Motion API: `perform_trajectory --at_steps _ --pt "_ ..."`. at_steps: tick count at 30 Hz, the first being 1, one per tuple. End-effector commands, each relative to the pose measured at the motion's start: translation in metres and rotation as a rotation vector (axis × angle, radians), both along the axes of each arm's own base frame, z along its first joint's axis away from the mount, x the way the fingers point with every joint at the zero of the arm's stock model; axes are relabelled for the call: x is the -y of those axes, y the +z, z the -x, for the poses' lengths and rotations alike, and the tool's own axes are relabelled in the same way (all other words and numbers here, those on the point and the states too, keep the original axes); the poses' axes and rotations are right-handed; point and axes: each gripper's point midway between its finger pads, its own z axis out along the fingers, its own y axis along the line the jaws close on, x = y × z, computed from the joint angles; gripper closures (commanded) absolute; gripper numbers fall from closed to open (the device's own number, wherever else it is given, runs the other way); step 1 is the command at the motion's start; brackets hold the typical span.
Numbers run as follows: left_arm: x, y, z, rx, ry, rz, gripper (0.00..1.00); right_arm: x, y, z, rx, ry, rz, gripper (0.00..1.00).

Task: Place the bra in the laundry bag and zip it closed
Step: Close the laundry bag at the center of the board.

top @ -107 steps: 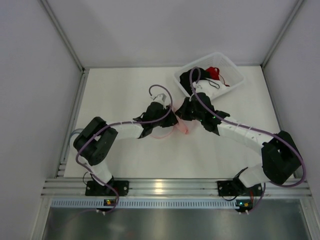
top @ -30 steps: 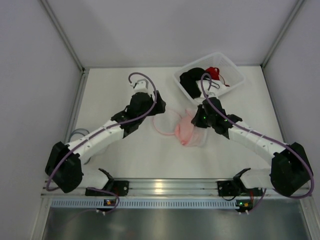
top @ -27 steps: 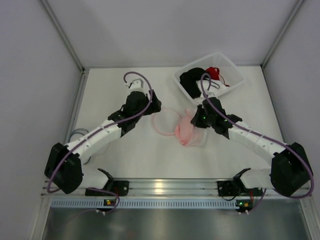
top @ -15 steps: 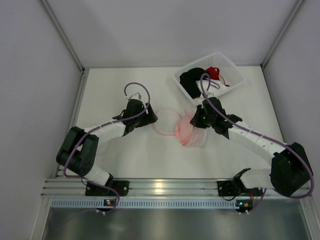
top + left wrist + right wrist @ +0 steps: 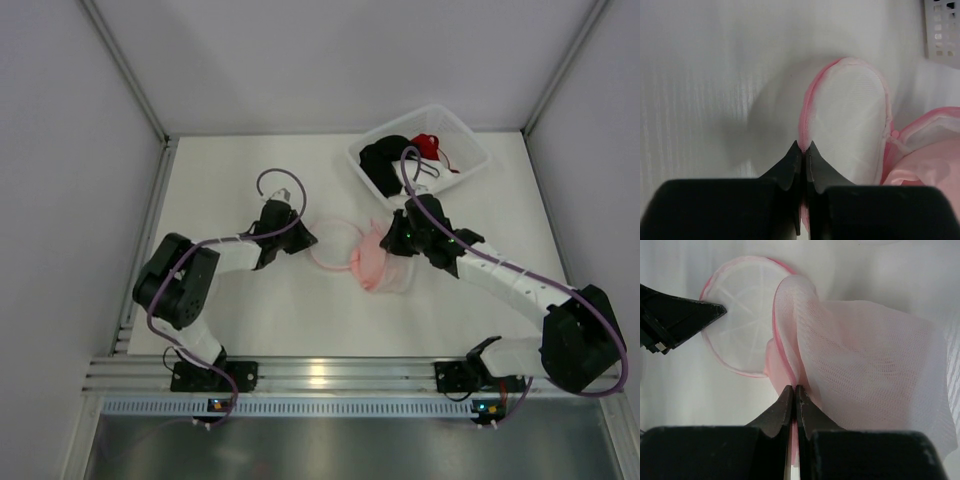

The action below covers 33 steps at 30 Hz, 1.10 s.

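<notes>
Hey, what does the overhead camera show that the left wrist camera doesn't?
Only overhead: the right gripper at the laundry bag, plus the black clothes and red garment inside the basket. Only left wrist: the left gripper pinched shut on the bag's pink rim, close up. Both: the bag's round mesh panel, a corner of the basket, the white table.

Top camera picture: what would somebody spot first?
The pink mesh laundry bag in the middle of the table, with the left end effector and right end effector each pinching its edge from either side. Behind it, at the far right, a white basket holds black and red clothes.
</notes>
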Motion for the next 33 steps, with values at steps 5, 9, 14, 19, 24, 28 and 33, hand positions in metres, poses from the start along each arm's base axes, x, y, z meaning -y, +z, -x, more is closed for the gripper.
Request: perform_trajectory --at_steps 5,9,14,19,24,28,33 --pt "-0.006 0.114 -0.015 0.248 -0.003 0.004 1.0 0.007 0.035 -0.016 0.114 -0.077 -0.045 1.0" --pt "-0.032 0.213 -0.013 0.455 0.025 -0.098 1.0 0.007 0.036 -0.022 0.125 -0.09 -0.074 1.0" --pt "-0.039 0.278 0.0 0.554 0.002 -0.095 1.0 -0.006 0.027 -0.026 0.097 -0.089 -0.148 1.0" --pt "-0.043 0.305 0.021 0.55 -0.025 -0.087 1.0 -0.025 0.03 -0.032 0.08 -0.052 -0.226 1.0" --pt "-0.066 0.284 0.017 0.483 0.032 -0.235 1.0 -0.038 0.05 -0.036 0.095 -0.018 -0.281 1.0" --pt "-0.065 0.277 0.016 0.459 0.02 -0.245 1.0 -0.049 0.087 -0.05 0.174 0.012 -0.314 1.0" --pt "-0.062 0.298 0.014 0.505 0.022 -0.223 1.0 -0.07 0.1 -0.057 0.205 0.044 -0.392 1.0"
